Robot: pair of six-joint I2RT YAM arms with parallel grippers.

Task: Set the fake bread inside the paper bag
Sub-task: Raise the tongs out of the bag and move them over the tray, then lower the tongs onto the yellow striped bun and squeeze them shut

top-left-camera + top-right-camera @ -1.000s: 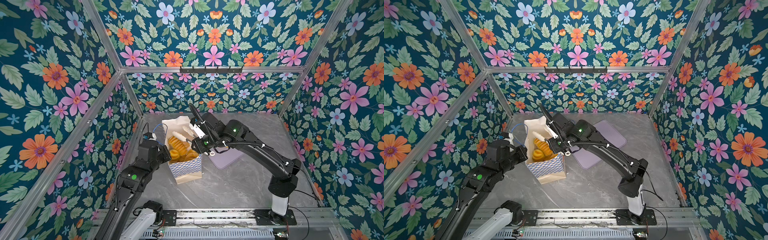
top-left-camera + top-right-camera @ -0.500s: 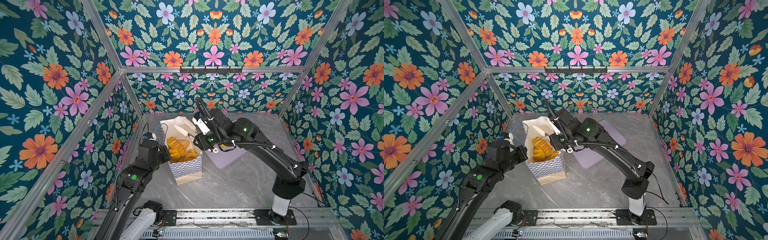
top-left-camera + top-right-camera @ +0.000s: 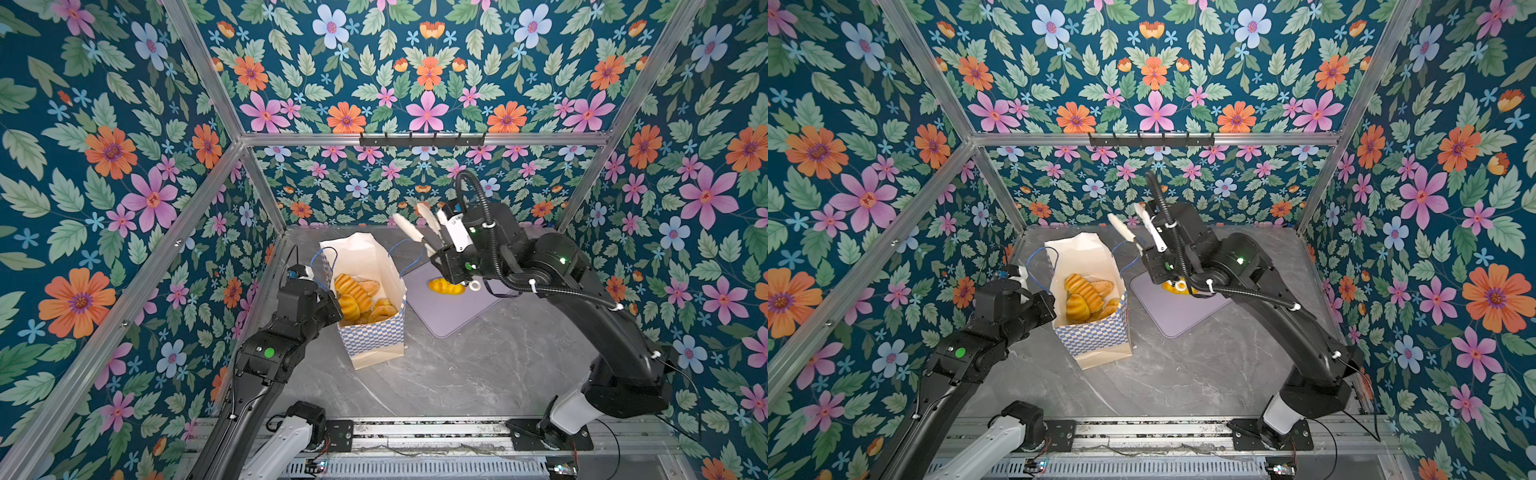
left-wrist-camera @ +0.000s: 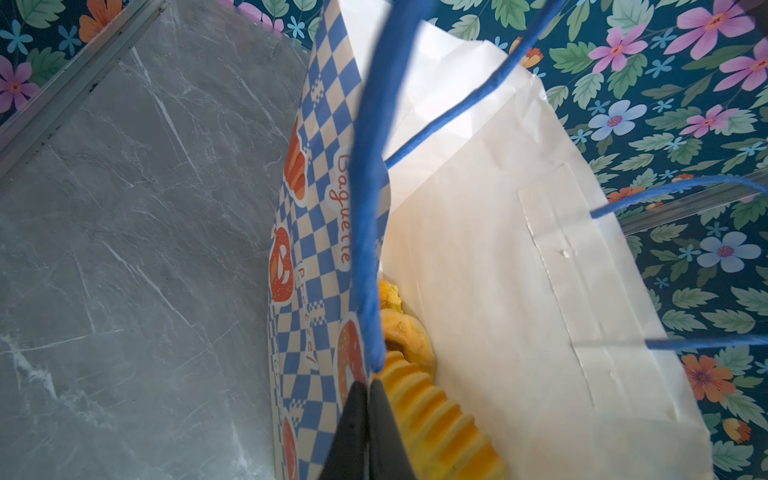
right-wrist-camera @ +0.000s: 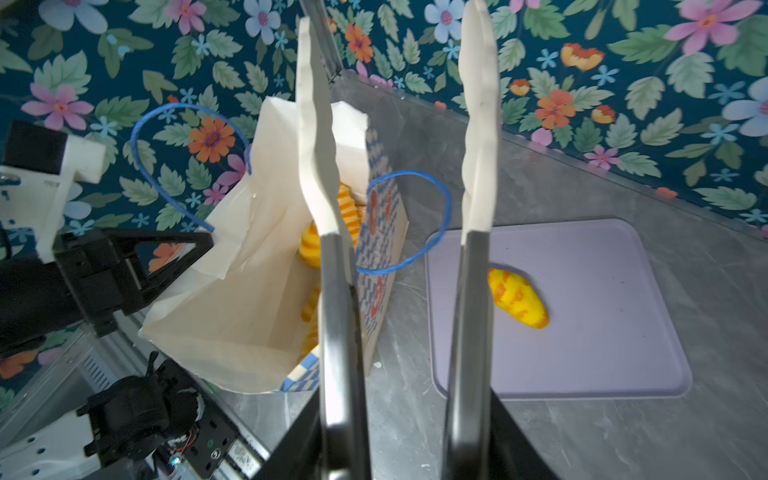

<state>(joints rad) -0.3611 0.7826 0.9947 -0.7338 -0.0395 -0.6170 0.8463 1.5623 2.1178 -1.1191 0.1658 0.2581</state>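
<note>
My left gripper (image 4: 368,392) is pinched tight on the rim of the paper bag (image 4: 498,249). It grips right where a blue cord handle (image 4: 368,208) comes out of the checkered side. My right gripper (image 3: 410,213) hangs raised above the table (image 3: 457,374). Its two long white fingers (image 5: 316,145) are spread partway, with nothing between them.

The bag stands upright with its mouth open, and the flowered side wall (image 3: 124,208) is close behind my left arm. Only a narrow strip of grey marbled table separates the bag from the lavender tray (image 5: 602,332). The bag's other handle (image 5: 409,224) loops out over that strip toward the tray's edge. The tray's far side lies near the back wall. In front of the bag and tray, toward the rail, a broad stretch of table lies open.

Most of the bread (image 3: 357,301) is piled in the bottom of the bag. It is glossy and golden: ribbed yellow rolls with a browner, speckled bun (image 3: 369,286) among them. One last roll (image 5: 517,301) lies on the tray, on the side nearer the bag. It is yellow with orange stripes and tapered ends. In both top views my right wrist partly covers it.

On the blue-and-white checks I can read "Baguette" in red script. Below it is a word that looks like "Pretzel", beside small red pictures of a pretzel and other bakes.
</note>
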